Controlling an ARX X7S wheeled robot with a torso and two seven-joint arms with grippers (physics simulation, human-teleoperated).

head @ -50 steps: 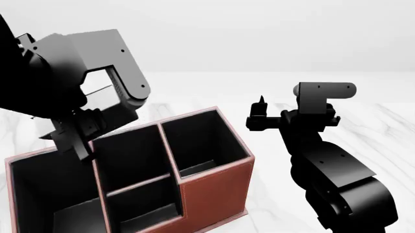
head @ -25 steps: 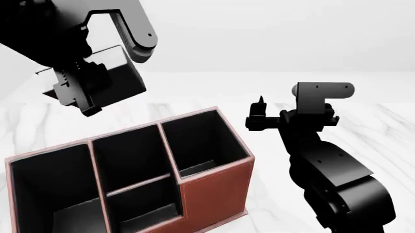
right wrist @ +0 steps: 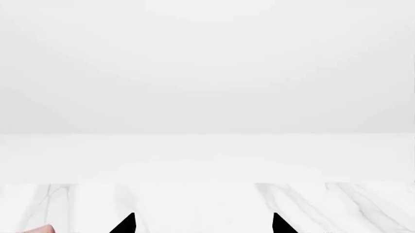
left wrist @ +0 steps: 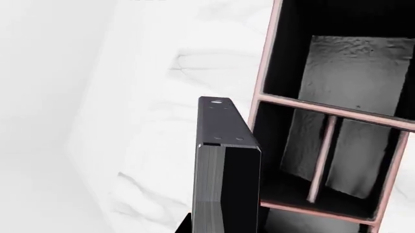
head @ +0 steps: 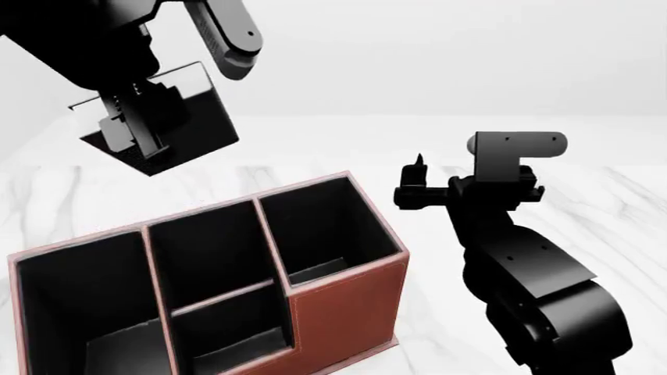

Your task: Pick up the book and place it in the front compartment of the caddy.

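Left wrist view alone shows the book's (left wrist: 227, 189) edge beside the caddy (left wrist: 324, 160).

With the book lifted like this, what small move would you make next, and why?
Probably carry the left end effector across until it is over the caddy, then line up with the front compartment. The book is clamped, tilted, high above the table and to the outside of the caddy's wall, as the left wrist view shows, so lowering now would miss. The right end effector is idle and clear.
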